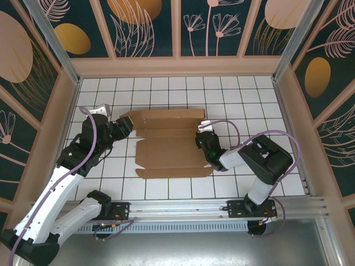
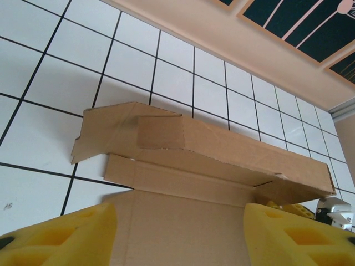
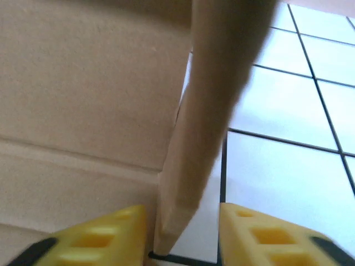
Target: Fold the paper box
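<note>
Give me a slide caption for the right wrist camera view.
Yellow fingers of the right gripper straddle a raised flap of the paper box, white tiled table alongside.

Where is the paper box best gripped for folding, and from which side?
Grip the upright flap at the right end of the paper box, from the right: it stands thin between the fingers of the open right gripper, while the base lies flat.

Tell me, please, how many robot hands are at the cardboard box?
2: the left hand at the box's left end, the right hand straddling its right flap.
</note>
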